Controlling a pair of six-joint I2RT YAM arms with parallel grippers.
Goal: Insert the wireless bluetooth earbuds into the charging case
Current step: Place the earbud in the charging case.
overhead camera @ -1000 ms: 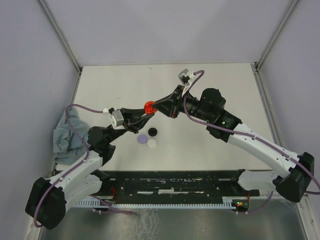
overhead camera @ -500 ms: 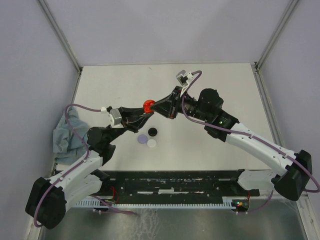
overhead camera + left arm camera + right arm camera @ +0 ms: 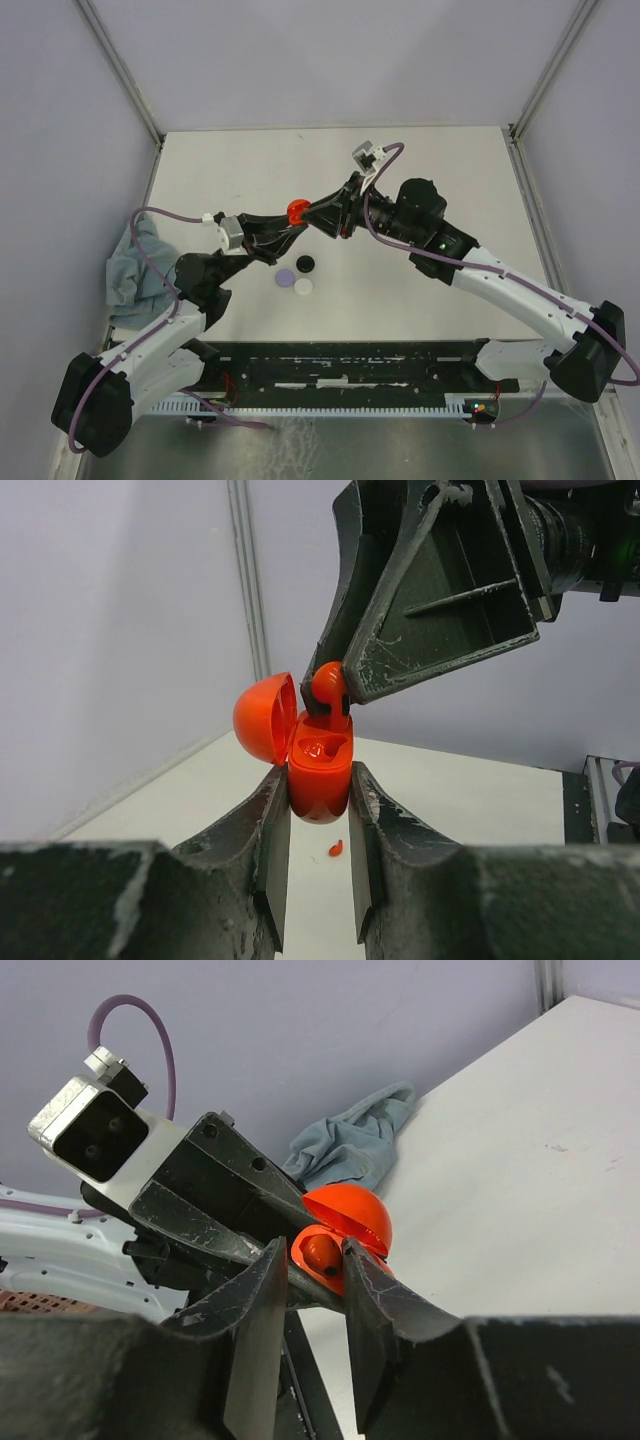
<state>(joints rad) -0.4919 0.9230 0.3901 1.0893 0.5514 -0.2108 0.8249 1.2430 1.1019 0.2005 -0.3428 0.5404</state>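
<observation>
My left gripper (image 3: 318,780) is shut on a red charging case (image 3: 320,765), held upright above the table with its round lid (image 3: 265,718) swung open to the left. My right gripper (image 3: 315,1250) comes in from the right, its fingers opening around a red earbud (image 3: 322,1253), one of the wireless bluetooth earbuds. That earbud (image 3: 327,683) sits at the case's open top, partly inside a socket. A second red earbud (image 3: 336,849) lies on the table below the case. From above, case (image 3: 296,211) and both grippers meet at mid-table.
Three small round discs lie just in front of the grippers: lavender (image 3: 284,277), black (image 3: 305,264) and white (image 3: 302,286). A grey-blue cloth (image 3: 128,275) is bunched at the table's left edge. Walls close in the table on three sides.
Both grippers and the case have stayed in place. The right gripper's tips have started to open around the earbud at the case's open top.
</observation>
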